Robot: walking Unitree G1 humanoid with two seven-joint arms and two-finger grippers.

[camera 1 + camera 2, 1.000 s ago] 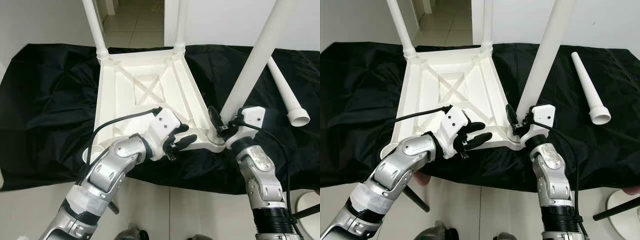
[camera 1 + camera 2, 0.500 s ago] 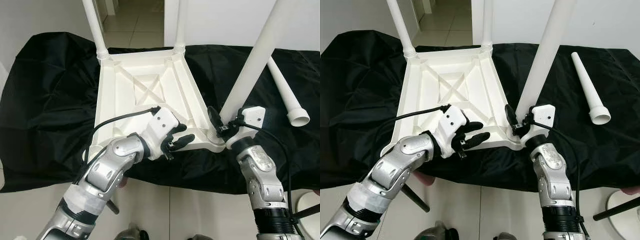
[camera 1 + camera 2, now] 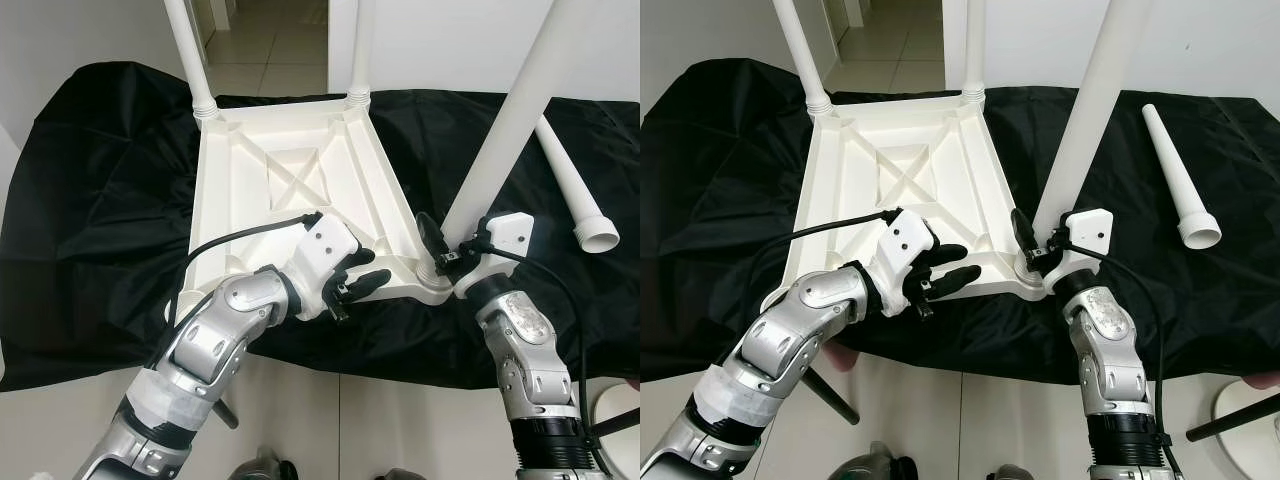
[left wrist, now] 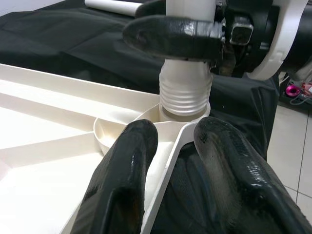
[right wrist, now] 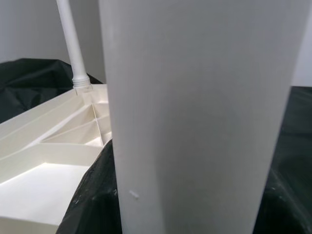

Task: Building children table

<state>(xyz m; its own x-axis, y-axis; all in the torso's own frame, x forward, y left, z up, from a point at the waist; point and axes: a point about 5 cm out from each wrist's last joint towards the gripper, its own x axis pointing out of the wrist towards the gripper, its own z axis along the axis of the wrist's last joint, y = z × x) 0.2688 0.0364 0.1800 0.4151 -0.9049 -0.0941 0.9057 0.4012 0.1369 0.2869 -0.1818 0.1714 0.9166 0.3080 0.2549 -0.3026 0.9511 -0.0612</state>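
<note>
From the head cameras, a white plastic tabletop [image 3: 300, 190] is lying upside down on a black cloth [image 3: 90, 200], with two legs [image 3: 188, 55] standing up from its far corners. The right gripper [image 3: 440, 250] is clamping the base of a third leg [image 3: 505, 130], which is rising tilted from the near right corner socket. The left gripper [image 3: 358, 282] is open around the tabletop's near rim just beside that socket. A loose fourth leg [image 3: 570, 185] is lying on the cloth, well apart to the right. Tiled floor [image 3: 300, 410] is showing below the cloth's edge.

In the left wrist view, the two black fingers [image 4: 124, 175] are straddling the thin white rim [image 4: 165, 170], one on each side. Straight ahead, the leg's ribbed end [image 4: 185, 95] is sitting in the round socket, with a right gripper finger [image 4: 170, 36] pressing across it.

In the right wrist view, the held leg [image 5: 195, 122] is blocking most of the scene; a far leg [image 5: 70, 41] and ribbed underside [image 5: 53, 146] are peeking past it.
</note>
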